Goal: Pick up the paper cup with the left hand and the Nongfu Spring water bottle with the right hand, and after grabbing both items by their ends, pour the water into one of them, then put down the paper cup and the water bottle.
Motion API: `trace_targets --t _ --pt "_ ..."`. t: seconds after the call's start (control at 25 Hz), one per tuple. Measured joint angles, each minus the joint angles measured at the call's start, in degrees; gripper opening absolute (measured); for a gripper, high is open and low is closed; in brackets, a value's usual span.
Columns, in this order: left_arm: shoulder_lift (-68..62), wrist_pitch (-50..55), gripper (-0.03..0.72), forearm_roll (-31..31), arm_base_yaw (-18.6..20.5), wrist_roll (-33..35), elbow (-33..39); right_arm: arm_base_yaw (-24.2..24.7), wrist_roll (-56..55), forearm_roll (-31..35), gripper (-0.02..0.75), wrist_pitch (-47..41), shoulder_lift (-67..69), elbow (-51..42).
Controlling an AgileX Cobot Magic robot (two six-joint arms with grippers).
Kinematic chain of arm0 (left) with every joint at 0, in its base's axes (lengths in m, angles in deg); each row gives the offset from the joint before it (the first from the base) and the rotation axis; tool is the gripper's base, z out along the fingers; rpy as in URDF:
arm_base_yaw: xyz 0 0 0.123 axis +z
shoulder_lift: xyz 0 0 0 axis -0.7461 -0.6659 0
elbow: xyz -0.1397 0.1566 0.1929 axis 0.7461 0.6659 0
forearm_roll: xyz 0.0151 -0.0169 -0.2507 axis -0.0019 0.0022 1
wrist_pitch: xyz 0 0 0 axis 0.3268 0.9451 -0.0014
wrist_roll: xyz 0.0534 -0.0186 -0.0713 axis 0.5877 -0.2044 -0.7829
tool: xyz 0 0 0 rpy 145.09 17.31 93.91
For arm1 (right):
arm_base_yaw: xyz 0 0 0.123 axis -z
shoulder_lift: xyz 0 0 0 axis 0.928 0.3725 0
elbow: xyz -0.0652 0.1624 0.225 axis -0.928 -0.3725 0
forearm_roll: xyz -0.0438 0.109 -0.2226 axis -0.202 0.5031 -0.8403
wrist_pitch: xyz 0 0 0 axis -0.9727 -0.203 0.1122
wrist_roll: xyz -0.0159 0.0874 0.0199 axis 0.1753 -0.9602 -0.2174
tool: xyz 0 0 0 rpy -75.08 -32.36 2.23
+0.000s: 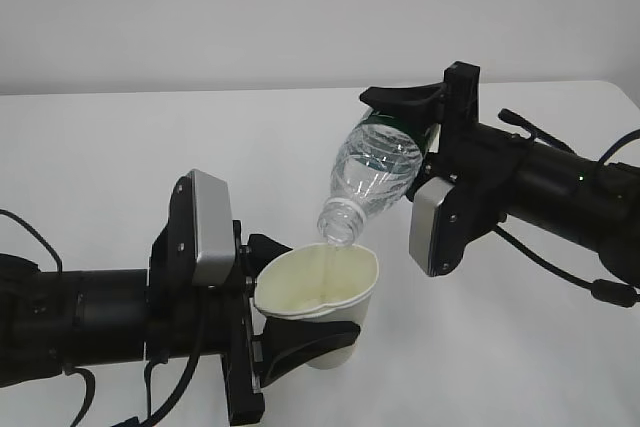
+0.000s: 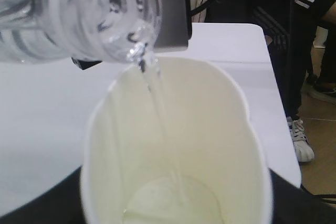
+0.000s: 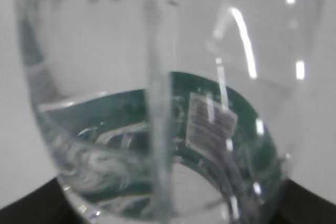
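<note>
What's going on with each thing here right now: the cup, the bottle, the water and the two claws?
paper cup: upright, rim squashed, held, filling.
water bottle: tilted neck-down, capless, pouring.
water: thin stream entering the cup, pooling at its bottom.
left gripper: clamped on the cup.
right gripper: clamped on the bottle's base end.

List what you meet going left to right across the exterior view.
Left hand's silver-grey plate → paper cup → Nongfu Spring water bottle → right hand's silver-grey plate.
</note>
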Motion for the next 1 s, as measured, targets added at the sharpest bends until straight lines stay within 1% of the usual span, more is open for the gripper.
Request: trace_targets --t 1.0 --pt "0.0 0.0 0.419 0.0 0.0 0.0 0.0 0.0 0.11 -0.95 0.459 0.12 0.0 1.2"
